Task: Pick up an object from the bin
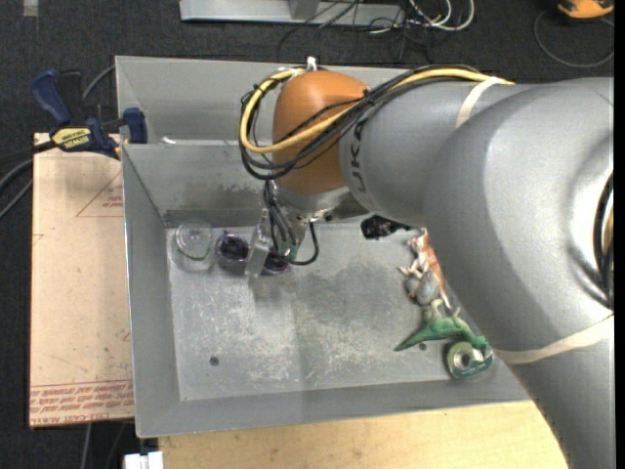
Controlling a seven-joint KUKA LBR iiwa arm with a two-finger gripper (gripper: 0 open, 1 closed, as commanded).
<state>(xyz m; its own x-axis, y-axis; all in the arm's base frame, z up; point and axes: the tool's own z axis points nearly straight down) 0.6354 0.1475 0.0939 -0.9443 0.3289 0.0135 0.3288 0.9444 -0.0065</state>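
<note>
Left: clear round cup (192, 243). Right: green toy dinosaur (431, 333), tail pointing left; pale pinkish figure (423, 266) just above it.

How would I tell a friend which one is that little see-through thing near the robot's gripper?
Find the grey metal bin and look at the upper left of its floor, just left of the gripper. Two small round things lie side by side there. The see-through round thing is the one farther from the gripper, pale and glassy, unlike its dark purple neighbour.
</note>
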